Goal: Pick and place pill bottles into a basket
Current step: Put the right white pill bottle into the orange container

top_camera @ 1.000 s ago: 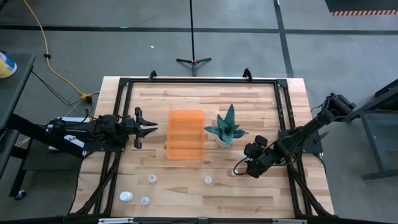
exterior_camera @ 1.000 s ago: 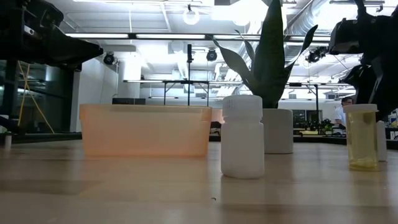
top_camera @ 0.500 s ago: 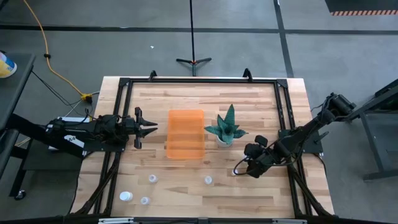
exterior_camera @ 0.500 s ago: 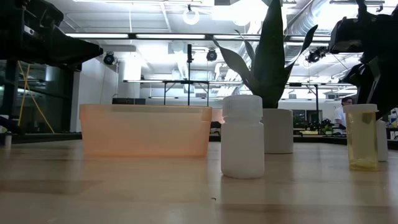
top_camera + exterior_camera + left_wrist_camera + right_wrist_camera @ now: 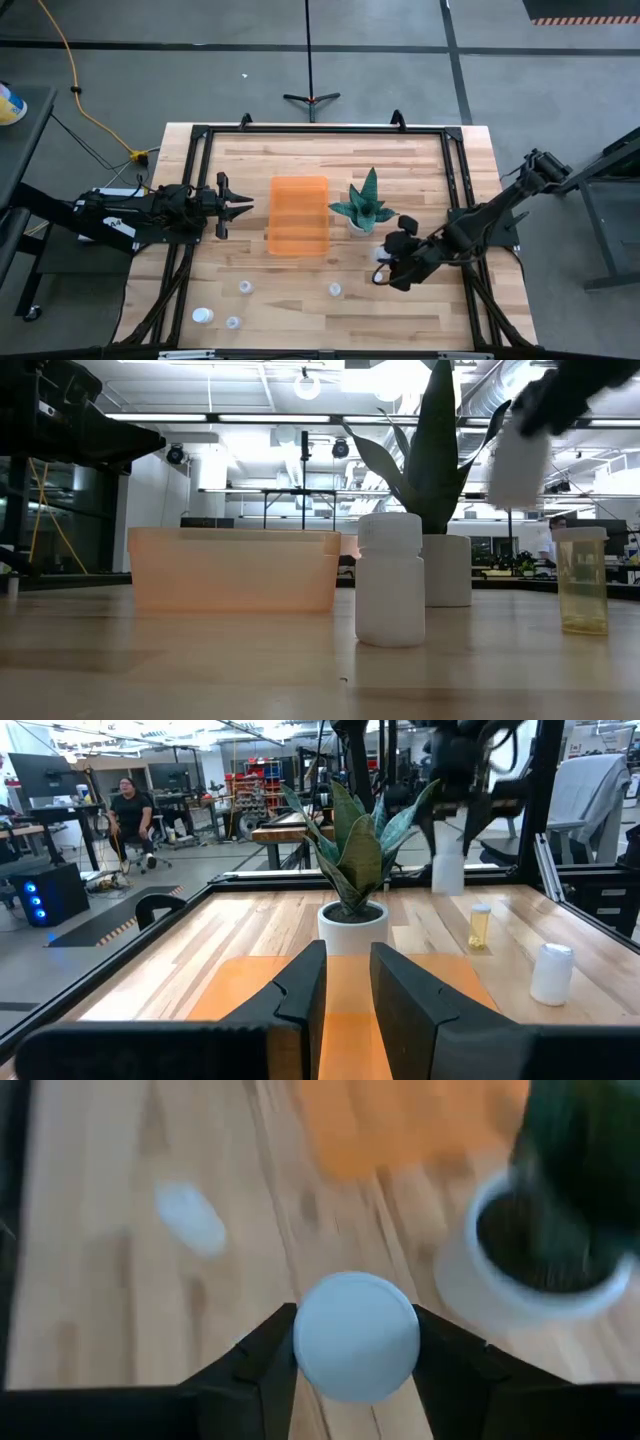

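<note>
My right gripper (image 5: 386, 264) is shut on a white pill bottle (image 5: 355, 1336) and holds it in the air just near of the potted plant (image 5: 365, 207). The bottle shows blurred in the low view (image 5: 519, 466). The orange basket (image 5: 298, 215) stands at mid-table, left of the plant. Several more pill bottles stand upright on the table's near part, among them a white one (image 5: 334, 289) and a yellowish translucent one (image 5: 582, 580). My left gripper (image 5: 238, 208) is open and empty, left of the basket. My right gripper pinches the white bottle between its two fingers (image 5: 262, 1360) on opposite sides of its upper part, at the cap (image 5: 300, 1342). The fingers come from above, pointing down. The bottle hangs roughly upright below them, lifted clear of the table (image 5: 447, 870).
The plant in its white pot (image 5: 446, 570) stands between my right gripper and the basket. Three bottles (image 5: 245, 287) (image 5: 204, 315) (image 5: 232, 322) stand near the front left. A black frame (image 5: 200, 140) runs along the table's edges.
My right gripper has gone up and a little toward the table's left edge. It has lifted the white bottle clear of the table, where it stood behind the yellowish bottle. My left arm has kept still.
</note>
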You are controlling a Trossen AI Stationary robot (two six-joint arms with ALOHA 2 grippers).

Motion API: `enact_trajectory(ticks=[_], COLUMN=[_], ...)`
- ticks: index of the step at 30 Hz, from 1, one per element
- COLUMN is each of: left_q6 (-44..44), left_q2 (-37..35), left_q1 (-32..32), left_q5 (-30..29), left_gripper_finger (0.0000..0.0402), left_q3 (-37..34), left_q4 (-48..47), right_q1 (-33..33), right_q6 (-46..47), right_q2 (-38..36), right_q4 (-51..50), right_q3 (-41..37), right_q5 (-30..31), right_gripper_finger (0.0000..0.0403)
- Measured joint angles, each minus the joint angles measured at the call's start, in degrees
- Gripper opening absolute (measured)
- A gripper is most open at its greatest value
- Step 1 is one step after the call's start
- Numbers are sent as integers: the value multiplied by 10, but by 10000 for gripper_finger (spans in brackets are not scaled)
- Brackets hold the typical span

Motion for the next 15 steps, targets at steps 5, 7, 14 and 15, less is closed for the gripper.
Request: enact_trajectory(ticks=[5, 7, 14, 15], left_q6=[0, 0, 0, 0], left_q2=[0, 0, 0, 0], left_q1=[0, 0, 0, 0], left_q5=[0, 0, 0, 0], left_gripper_finger=[117, 117, 117, 117], left_q3=[0, 0, 0, 0], left_q4=[0, 0, 0, 0], right_q1=[-1, -5, -52, -61], right_q6=[-104, -140, -230, -246], right_q2=[0, 1, 61, 75], right_q4=[111, 155, 259, 281], right_q3=[11, 8, 7, 7], right_q5=[20, 21, -12, -24], right_gripper_finger=[156, 149, 156, 158])
